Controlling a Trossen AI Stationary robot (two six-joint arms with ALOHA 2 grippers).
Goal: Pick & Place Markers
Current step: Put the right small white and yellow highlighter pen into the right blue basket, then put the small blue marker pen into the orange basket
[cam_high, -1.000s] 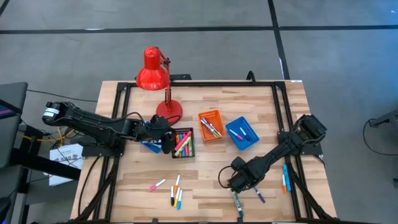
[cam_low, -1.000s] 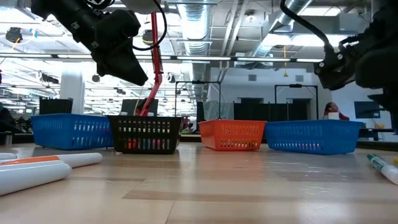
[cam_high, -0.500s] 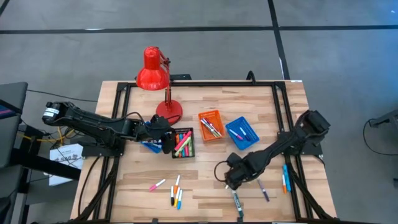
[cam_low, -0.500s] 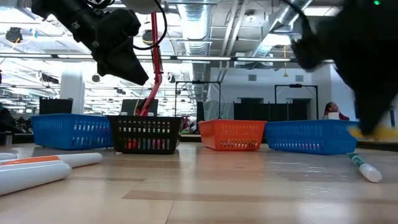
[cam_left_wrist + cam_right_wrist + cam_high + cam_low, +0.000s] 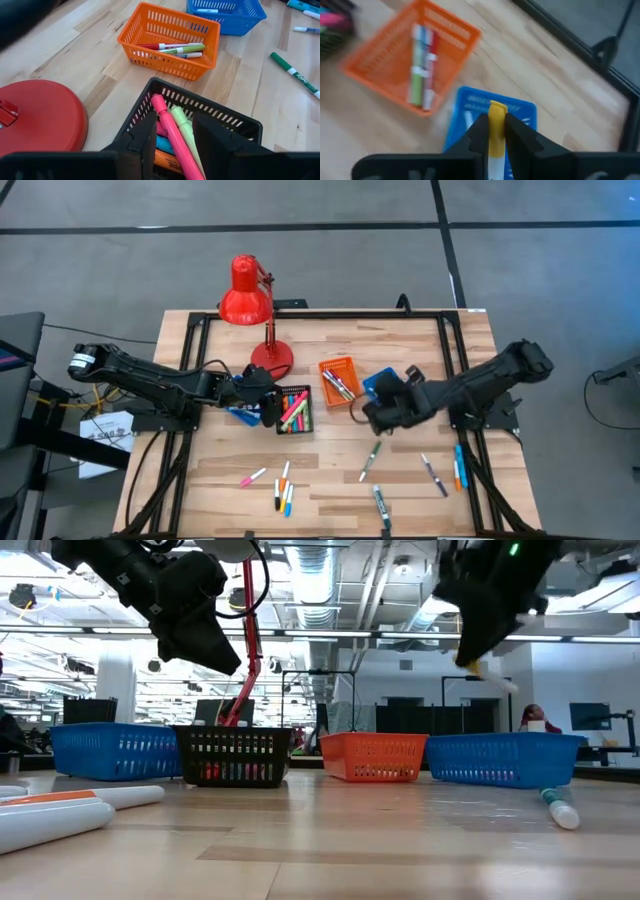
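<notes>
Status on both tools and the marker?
Right tool shut on yellow marker, above blue tray. Left tool open over black tray, empty. Nothing in the way.

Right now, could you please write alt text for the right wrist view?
The right claw is shut on a yellow marker, held above a blue tray. Beside it, an orange tray holds a few markers on the wooden table.

**Even overhead light, one smeared wrist picture**

The counter (image 5: 330, 470) is bright and evenly lit from above, with only faint shadows. In the low view, ceiling strip lights glare behind silhouetted arms, and the nearest markers (image 5: 60, 812) sit soft (too close to focus). The right wrist view is motion-blurred; the orange tray (image 5: 410, 60) smears.
</notes>
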